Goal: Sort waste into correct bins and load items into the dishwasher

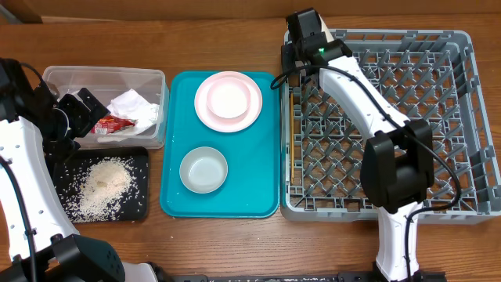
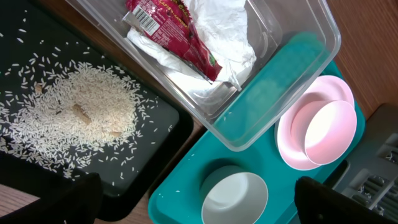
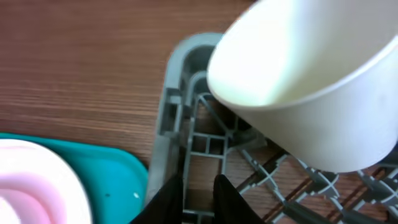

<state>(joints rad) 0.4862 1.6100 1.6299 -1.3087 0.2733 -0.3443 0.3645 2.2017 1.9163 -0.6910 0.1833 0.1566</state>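
White cup [image 3: 298,93], apparently in rack [image 3: 175,104] corner.

White cup [image 3: 298,87] aslant at corner of grey rack [image 1: 479,125]; napkin [image 1: 135,106], red wrapper [image 1: 112,124] inside clear tub [image 1: 102,74].

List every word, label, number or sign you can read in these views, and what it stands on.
On the red snack wrapper, lying in the clear tub: white lettering and a pale label patch, all too blurred to read.
No other lettering, number or sign shows in any view.
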